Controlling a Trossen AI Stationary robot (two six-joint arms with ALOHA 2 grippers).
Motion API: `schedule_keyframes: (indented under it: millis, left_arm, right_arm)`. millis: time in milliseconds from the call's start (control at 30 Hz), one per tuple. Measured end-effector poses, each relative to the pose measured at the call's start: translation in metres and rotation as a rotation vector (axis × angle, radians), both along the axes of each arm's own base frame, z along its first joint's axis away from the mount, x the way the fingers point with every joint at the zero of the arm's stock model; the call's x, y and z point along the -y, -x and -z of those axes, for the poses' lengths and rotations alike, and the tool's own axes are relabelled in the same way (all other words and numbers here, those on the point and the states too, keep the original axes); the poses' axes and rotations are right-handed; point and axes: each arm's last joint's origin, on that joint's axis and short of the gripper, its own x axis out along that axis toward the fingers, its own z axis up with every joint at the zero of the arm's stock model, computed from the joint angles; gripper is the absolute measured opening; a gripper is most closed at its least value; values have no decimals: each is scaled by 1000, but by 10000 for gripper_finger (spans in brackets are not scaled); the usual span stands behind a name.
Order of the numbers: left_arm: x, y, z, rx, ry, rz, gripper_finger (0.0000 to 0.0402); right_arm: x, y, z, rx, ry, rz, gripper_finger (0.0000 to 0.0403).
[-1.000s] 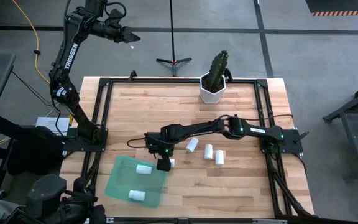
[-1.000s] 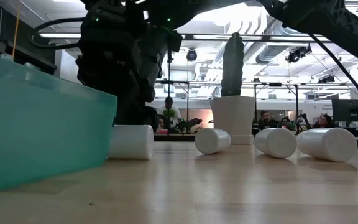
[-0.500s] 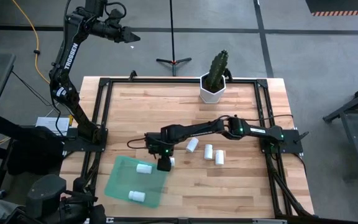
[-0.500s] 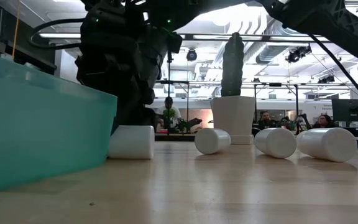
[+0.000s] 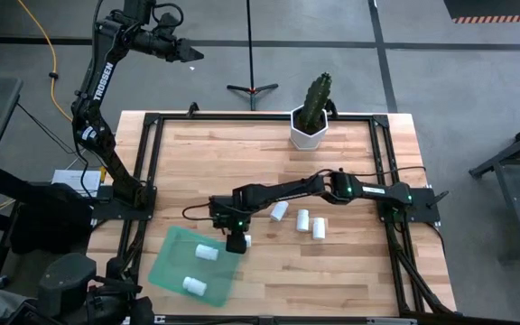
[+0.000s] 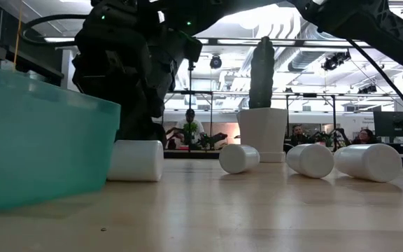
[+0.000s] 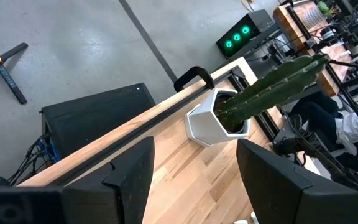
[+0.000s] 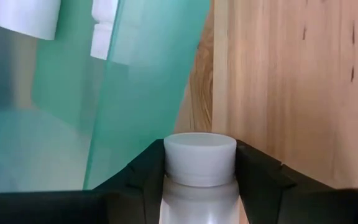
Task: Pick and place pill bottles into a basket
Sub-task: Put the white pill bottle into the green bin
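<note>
Basket (image 5: 171, 269) has slid toward 7 o'clock and rotated — apparently nudged, still holding two pill bottles (image 5: 207, 253). Right gripper (image 5: 235, 240) sits low at its 2 o'clock corner, fingers pinching a third bottle (image 8: 200, 163) lying on the table. Left gripper (image 5: 188, 54) parked high, spread.

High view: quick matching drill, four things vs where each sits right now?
1. left gripper
2. right gripper
3. basket
4. cactus pot

a. far edge of the table
b. holds two pill bottles
c. raised beyond the table's far-left corner
d. at a pill bottle beside the basket

Pairs: 1-c, 2-d, 3-b, 4-a
</note>
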Motion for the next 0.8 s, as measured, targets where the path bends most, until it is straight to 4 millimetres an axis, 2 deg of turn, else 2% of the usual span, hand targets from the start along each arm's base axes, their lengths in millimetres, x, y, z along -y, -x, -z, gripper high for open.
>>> schedule_keyframes:
  millis: [133,333,467,633,800]
  left_arm:
    - [0,0,0,0,0,0,262]
    - [1,0,1,-6,13,1,262]
    - [2,1,2,-18,12,13,262]
    - [2,1,2,-23,12,18,262]
    - [2,1,2,-23,12,18,262]
  right_arm:
    - [13,-2,-7,13,58,19,152]
    - [49,-3,-23,36,160,94,151]
    - [66,-2,-46,92,157,136,150]
    - [62,-5,-79,246,158,138,150]
    - [43,-17,-105,477,137,123,150]
